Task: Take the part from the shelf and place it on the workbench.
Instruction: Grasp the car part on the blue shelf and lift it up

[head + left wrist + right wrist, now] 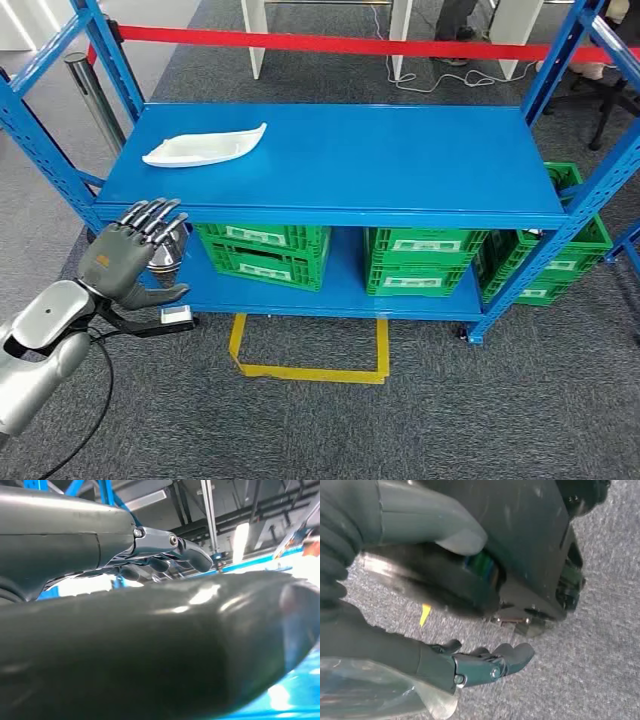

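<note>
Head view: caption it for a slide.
Robot's open left hand raised before blue metal shelf, where a white curved part lies.

**Left hand raised and open, right hand hanging**

The silver left arm reaches forward, its dark many-fingered left hand (124, 262) empty, fingers extended and spread, thumb out sideways. The right hand (486, 665) hangs with fingers loosely extended, holding nothing.

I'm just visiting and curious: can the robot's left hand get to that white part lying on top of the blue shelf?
Probably yes. The left hand, open and holding nothing, hovers at the shelf's front left edge. The white part lies alone just beyond it, with nothing between them.
</note>
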